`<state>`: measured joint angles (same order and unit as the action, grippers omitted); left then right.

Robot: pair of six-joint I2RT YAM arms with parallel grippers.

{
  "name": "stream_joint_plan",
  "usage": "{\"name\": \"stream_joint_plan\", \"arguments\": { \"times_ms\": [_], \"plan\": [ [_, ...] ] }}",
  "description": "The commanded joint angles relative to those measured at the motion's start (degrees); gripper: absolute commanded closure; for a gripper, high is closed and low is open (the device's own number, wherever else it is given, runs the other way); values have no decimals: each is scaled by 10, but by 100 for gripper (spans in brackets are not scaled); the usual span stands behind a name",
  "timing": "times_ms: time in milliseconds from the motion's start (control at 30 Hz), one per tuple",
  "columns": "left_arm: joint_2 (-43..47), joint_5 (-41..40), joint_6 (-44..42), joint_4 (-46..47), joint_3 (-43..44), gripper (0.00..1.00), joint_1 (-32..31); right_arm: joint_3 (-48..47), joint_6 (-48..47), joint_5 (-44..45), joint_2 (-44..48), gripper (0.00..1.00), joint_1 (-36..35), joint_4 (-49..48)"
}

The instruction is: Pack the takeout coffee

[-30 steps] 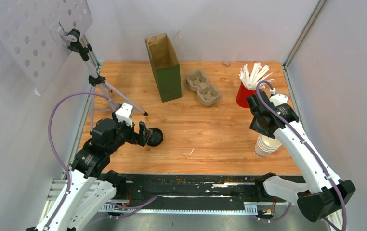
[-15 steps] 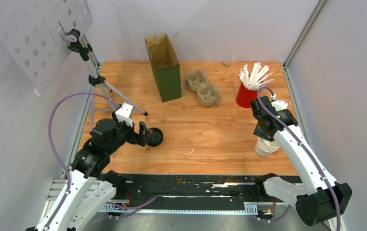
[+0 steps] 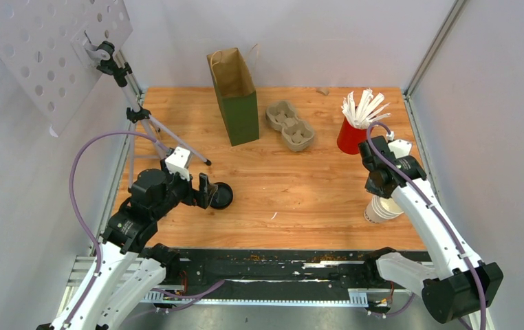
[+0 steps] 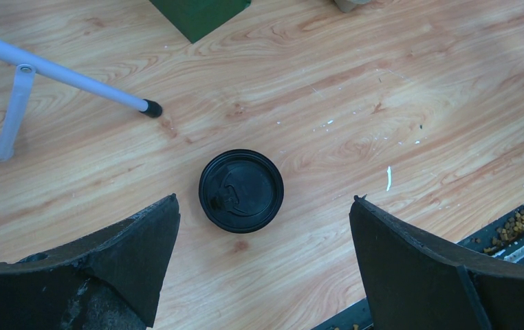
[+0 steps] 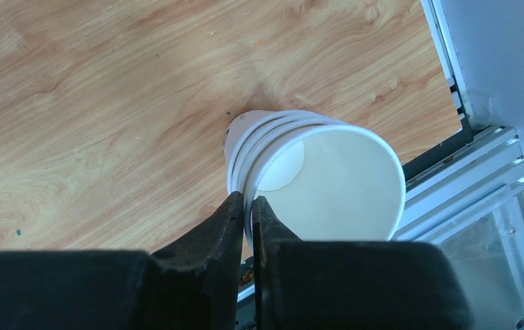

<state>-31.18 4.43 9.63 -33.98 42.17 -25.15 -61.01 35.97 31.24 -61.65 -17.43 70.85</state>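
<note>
White paper cups (image 5: 328, 172), nested in an open-topped stack, stand at the near right edge of the wooden table (image 5: 73, 103), where the right gripper (image 5: 247, 204) pinches the stack's rim between fingers that are almost together. The black lid (image 4: 241, 190) lies flat on the wood at the left, well apart from the cups, under the left gripper (image 4: 265, 201), whose fingers are spread wide either side without touching it. A paper bag (image 3: 235, 96), a grey pulp cup carrier (image 3: 290, 126) and a red cup of white stirrers (image 3: 347, 136) stand along the far side

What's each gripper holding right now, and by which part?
The right gripper pinches the rim at the top of the stack of white paper cups. The left gripper holds nothing, open above the black lid.
</note>
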Motion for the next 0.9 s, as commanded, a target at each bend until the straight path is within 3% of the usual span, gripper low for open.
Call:
{"name": "stream_joint_plan", "arguments": {
  "times_ms": [0, 100, 267, 867],
  "plan": [
    [0, 4, -12, 21, 5, 0, -2, -31, -30, 28, 9, 89, 4, -4],
    [0, 8, -11, 21, 5, 0, -1, -33, -36, 40, 5, 87, 4, -3],
    [0, 8, -11, 21, 5, 0, -1, -34, -50, 37, 6, 100, 4, -16],
    [3, 2, -12, 21, 5, 0, -2, -151, -83, 78, -30, 100, 4, 57]
  ]
}}
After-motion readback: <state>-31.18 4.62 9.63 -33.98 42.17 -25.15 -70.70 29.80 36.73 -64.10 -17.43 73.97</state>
